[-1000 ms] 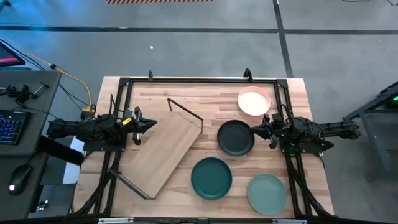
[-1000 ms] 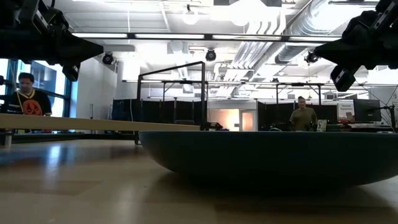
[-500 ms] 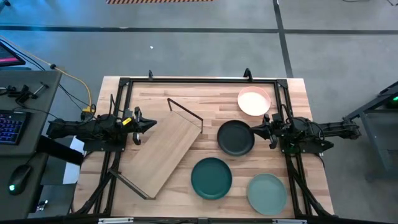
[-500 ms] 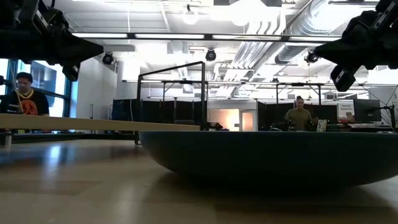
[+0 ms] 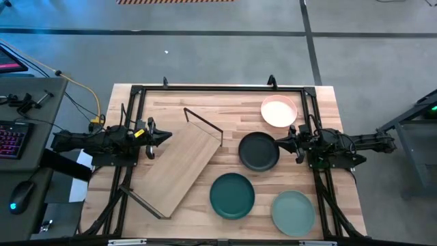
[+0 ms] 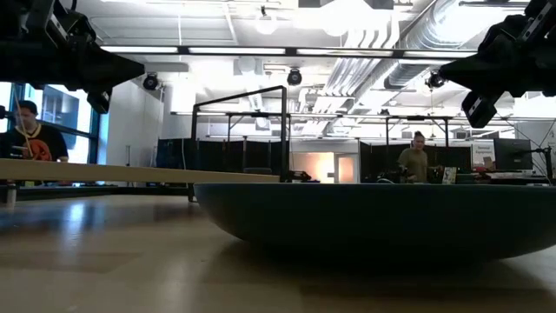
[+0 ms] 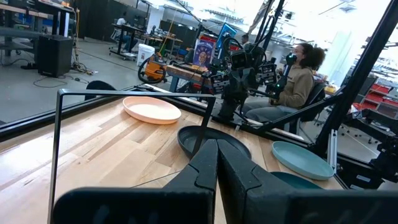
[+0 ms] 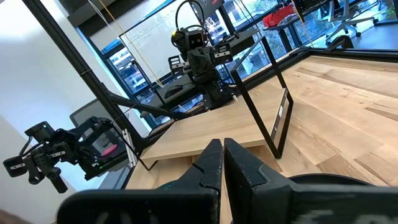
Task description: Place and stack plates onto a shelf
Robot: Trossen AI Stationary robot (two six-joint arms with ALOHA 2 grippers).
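The pale plywood shelf [image 5: 179, 162] with black rod frames lies aslant on the table's left half. The black plate [image 5: 259, 151], dark teal plate [image 5: 232, 195], sage green plate [image 5: 293, 211] and cream-white plate [image 5: 278, 111] rest on the tabletop at the right. My left gripper [image 5: 168, 137] is shut and empty above the shelf's far left edge. My right gripper [image 5: 278, 143] is shut and empty just right of the black plate. The shelf [image 8: 217, 130] also shows in the right wrist view, and the plates [image 7: 211, 140] show in the left wrist view.
A black rod frame [image 5: 218, 87] runs around the table's edges. A desk with a keyboard [image 5: 10, 140] stands left of the table. People sit in the room beyond [image 6: 419, 163]. Bare wood lies between the shelf and the table's far edge.
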